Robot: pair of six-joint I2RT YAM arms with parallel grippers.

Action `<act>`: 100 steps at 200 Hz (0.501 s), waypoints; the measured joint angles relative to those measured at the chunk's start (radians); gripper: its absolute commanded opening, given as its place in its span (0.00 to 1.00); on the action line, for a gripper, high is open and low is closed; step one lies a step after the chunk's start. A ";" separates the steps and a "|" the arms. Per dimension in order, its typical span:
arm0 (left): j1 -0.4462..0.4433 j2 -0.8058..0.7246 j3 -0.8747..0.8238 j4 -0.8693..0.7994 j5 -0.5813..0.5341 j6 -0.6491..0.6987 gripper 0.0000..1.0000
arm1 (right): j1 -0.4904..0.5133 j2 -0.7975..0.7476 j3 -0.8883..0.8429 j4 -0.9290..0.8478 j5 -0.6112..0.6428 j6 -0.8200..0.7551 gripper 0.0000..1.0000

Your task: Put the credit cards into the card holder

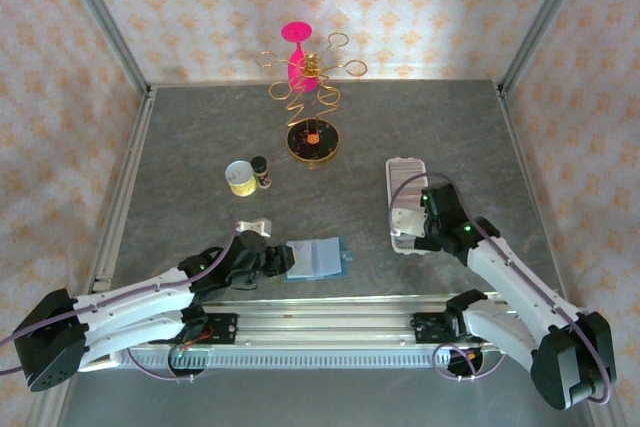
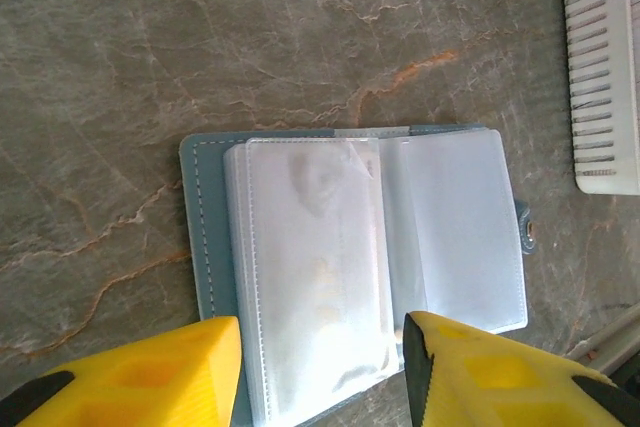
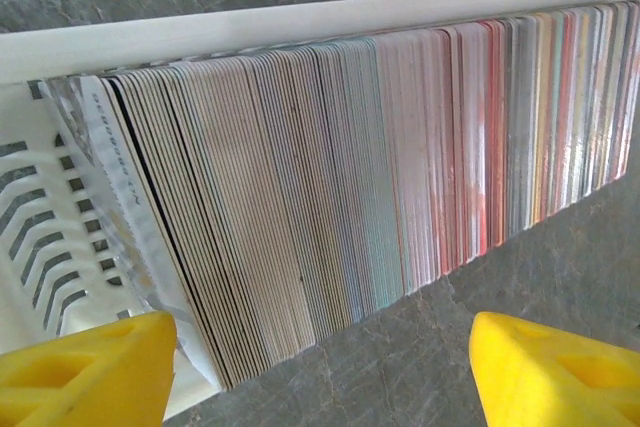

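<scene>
The card basket (image 1: pixel 404 187), a long whitish slotted tray, lies right of centre. In the right wrist view its far wall (image 3: pixel 300 32) backs a dense row of credit cards (image 3: pixel 350 177) standing on edge, with bare slots (image 3: pixel 40 237) at the left end. My right gripper (image 3: pixel 322 329) hangs open just above and in front of that row, gripping nothing; from above it (image 1: pixel 410 227) sits over the tray's near end. A teal wallet (image 2: pixel 200 227) lies open with clear sleeves (image 2: pixel 310 267) showing. My left gripper (image 2: pixel 320 332) is open, its fingers straddling the sleeves' near edge (image 1: pixel 280 259).
A yellow-white cup (image 1: pixel 239 178) and a small dark bottle (image 1: pixel 261 171) stand mid-table. Behind them are a round black dish (image 1: pixel 313 139) and a gold wire stand with a pink piece (image 1: pixel 300 62). The basket's corner (image 2: pixel 605 67) shows right of the wallet. Metal rails edge the table.
</scene>
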 measured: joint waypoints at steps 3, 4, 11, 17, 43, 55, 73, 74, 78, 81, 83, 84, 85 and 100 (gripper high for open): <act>0.000 0.001 0.000 0.002 0.002 0.000 0.48 | 0.000 0.002 -0.001 0.005 -0.001 -0.003 0.76; 0.000 0.001 0.000 0.003 0.003 0.000 0.48 | 0.000 0.003 -0.002 0.005 0.000 -0.004 0.76; 0.000 0.005 0.000 0.010 0.006 0.000 0.48 | 0.000 0.005 -0.006 0.018 -0.002 -0.010 0.76; 0.000 0.009 0.000 0.015 0.009 0.000 0.48 | 0.000 0.007 -0.010 0.027 -0.004 -0.014 0.76; 0.000 0.029 0.000 0.030 0.013 0.000 0.48 | 0.000 0.021 -0.025 0.055 -0.008 -0.034 0.76; 0.000 0.035 0.000 0.035 0.014 0.001 0.48 | 0.000 0.030 -0.026 0.059 -0.011 -0.040 0.76; 0.000 0.041 0.000 0.037 0.016 0.000 0.48 | 0.001 0.039 -0.027 0.063 -0.014 -0.044 0.76; 0.000 0.041 0.000 0.038 0.016 0.001 0.48 | 0.002 0.039 -0.028 0.063 -0.014 -0.044 0.76; 0.000 0.041 0.000 0.038 0.016 0.001 0.48 | 0.003 0.039 -0.029 0.064 -0.015 -0.044 0.76; 0.000 0.041 0.000 0.038 0.016 0.001 0.48 | 0.005 0.040 -0.029 0.064 -0.015 -0.044 0.76; 0.000 0.041 0.000 0.038 0.016 0.001 0.48 | 0.006 0.040 -0.029 0.064 -0.015 -0.044 0.76; 0.000 0.041 0.000 0.038 0.016 0.001 0.48 | 0.006 0.041 -0.029 0.065 -0.015 -0.044 0.76; 0.000 0.041 0.000 0.038 0.016 0.001 0.48 | 0.007 0.041 -0.029 0.065 -0.015 -0.044 0.76; 0.000 0.041 0.000 0.039 0.016 0.000 0.48 | 0.013 0.050 -0.029 0.067 -0.015 -0.043 0.77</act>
